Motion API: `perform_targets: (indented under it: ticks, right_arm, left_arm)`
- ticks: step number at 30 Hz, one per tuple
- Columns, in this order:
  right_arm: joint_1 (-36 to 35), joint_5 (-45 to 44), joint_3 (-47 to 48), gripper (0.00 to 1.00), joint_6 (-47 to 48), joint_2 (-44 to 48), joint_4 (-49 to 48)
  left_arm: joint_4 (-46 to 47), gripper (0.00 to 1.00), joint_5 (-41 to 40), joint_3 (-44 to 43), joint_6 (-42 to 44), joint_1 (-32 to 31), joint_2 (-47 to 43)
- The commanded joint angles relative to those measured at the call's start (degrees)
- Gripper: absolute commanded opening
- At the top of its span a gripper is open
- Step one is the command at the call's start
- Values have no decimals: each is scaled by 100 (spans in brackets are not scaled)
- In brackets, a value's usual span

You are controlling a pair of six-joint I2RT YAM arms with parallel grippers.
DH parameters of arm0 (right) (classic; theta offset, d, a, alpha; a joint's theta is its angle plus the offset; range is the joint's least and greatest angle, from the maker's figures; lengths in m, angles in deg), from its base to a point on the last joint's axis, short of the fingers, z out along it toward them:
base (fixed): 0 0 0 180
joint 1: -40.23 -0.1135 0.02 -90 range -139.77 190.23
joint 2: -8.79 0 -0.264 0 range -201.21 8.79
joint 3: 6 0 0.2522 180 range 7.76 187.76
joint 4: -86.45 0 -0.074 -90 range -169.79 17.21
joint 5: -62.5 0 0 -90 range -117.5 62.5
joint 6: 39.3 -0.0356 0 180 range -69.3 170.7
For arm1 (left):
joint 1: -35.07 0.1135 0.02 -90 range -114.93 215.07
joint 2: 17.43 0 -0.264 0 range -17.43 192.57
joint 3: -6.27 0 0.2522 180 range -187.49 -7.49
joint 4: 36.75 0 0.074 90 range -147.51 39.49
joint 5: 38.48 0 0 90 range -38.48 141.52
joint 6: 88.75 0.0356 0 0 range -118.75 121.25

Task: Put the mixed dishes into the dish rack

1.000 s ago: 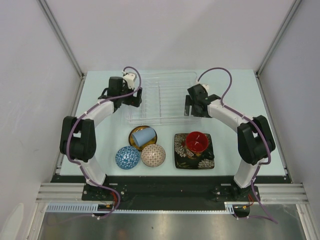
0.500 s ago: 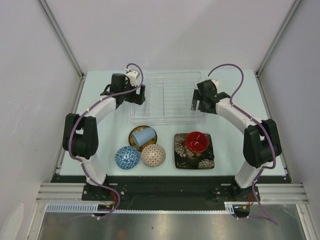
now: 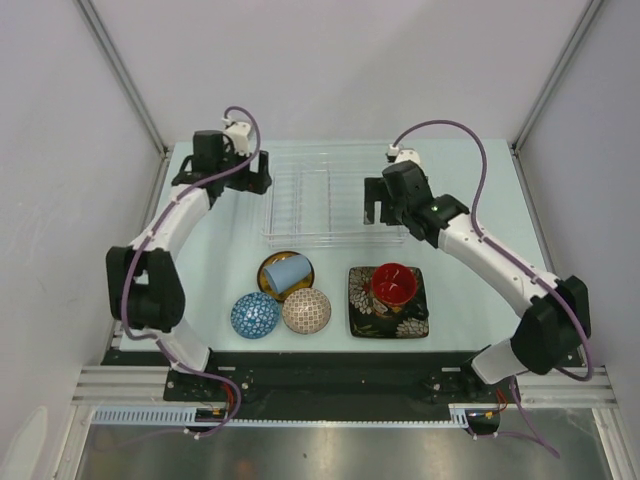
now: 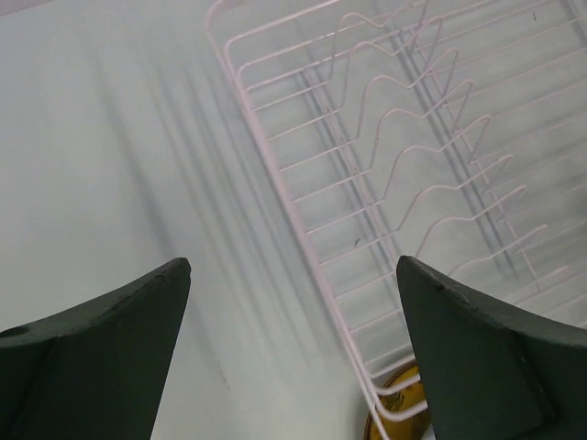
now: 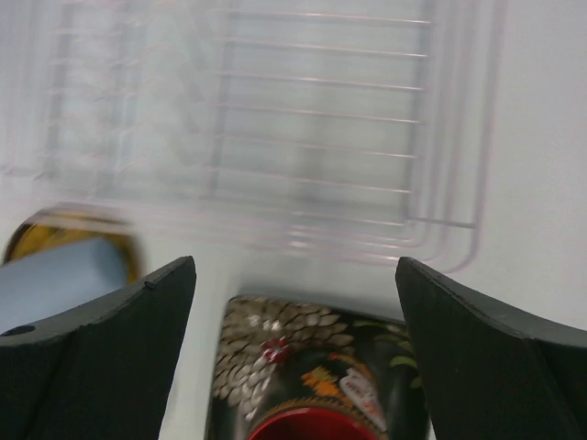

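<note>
Barely begun: hovers left end effector (image 4: 293,266) and right end effector (image 5: 295,266), spread apart, empty, by bare rack (image 3: 330,195); leaves all six dishes (image 3: 306,310) on near counter (image 3: 200,270).

Two white-and-black arms, nothing fancy
Left arm (image 3: 178,215) and right arm (image 3: 492,258): white links, chunky black joints, a purple cable looping along each, and dark wedge-shaped pincer fingers (image 4: 92,348).

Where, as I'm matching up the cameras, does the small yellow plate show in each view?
Top external: yellow plate left of centre, under the pale blue cup, just in front of the dish rack.
Left wrist: a sliver at the bottom edge, by the rack's corner.
Right wrist: blurred, far left, under the cup.
Shared landmark: the dish rack.
</note>
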Motion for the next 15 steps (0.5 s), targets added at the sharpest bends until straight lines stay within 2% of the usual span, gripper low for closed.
perform_targets:
  ticks: [1, 3, 6, 10, 12, 15]
  right_arm:
    - [-579, 1409, 197, 95, 528, 452, 83]
    - [-773, 2235, 206, 95, 643, 365, 311]
    - [-958, 2949, 206, 93, 853, -21, 610]
    - [-1266, 2777, 206, 90, 881, -453, 734]
    - [-1293, 2679, 206, 90, 863, -497, 681]
    - [-1293, 2398, 206, 93, 863, -427, 584]
  left_arm:
    - [-648, 100, 546, 226, 241, 402, -1163]
    - [-859, 100, 688, 779, 477, 482, -1618]
    - [-1053, 100, 731, 1509, 619, 588, -2059]
    - [-1657, 100, 925, 2004, 847, 685, -2701]
    - [-2027, 100, 1108, 2127, 1346, 720, -2895]
    - [-3272, 99, 1347, 2302, 2462, 738, -3273]
